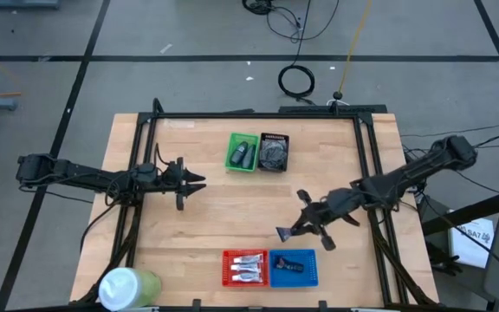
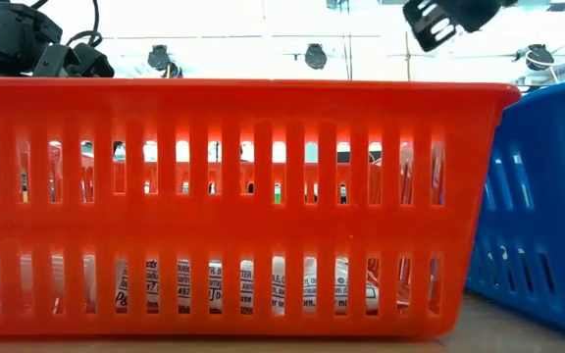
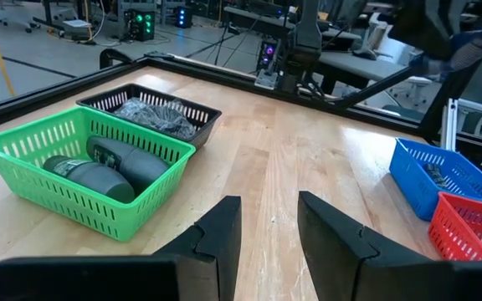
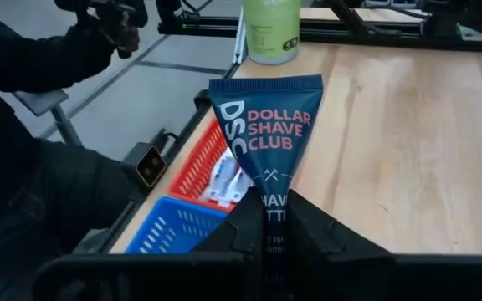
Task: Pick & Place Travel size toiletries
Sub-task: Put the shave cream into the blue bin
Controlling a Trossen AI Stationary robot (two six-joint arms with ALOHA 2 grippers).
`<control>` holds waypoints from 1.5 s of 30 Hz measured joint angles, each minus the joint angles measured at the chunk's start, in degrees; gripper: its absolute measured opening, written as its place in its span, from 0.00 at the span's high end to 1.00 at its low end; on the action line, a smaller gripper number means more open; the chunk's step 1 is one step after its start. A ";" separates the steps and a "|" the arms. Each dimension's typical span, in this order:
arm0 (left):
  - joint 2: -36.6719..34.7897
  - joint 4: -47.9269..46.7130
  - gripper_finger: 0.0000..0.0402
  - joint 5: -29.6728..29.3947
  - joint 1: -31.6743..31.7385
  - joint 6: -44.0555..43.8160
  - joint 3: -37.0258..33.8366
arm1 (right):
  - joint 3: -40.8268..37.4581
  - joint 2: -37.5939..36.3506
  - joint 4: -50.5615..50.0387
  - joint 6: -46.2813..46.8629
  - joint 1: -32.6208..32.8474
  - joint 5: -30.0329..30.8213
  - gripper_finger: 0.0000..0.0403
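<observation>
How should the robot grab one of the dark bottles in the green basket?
Come from above. The two dark bottles lie on their sides, side by side, in the green basket, whose walls block a sideways approach. Pinch one across its rounded middle. The open left gripper is probably best placed.

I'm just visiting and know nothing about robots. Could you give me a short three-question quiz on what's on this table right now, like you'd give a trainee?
1. True or false: the right gripper holds a dark navy tube.
2. Which basket holds the white tubes? A) green basket B) red basket C) black basket
3. Fill in: the left gripper has its jaws ____, holding nothing.

Key: 1 true; 2 B; 3 open.
</observation>
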 joint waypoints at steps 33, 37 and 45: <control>-0.01 0.34 0.71 -1.09 0.01 -0.59 0.00 | 3.13 13.46 6.19 19.31 20.39 17.91 0.96; -0.01 0.32 0.71 -1.09 -0.01 -0.57 0.00 | 3.75 17.20 6.64 22.06 20.37 15.76 0.96; 0.01 0.32 0.71 -1.09 0.01 -1.22 0.00 | 3.75 23.90 6.60 29.42 20.37 13.81 0.95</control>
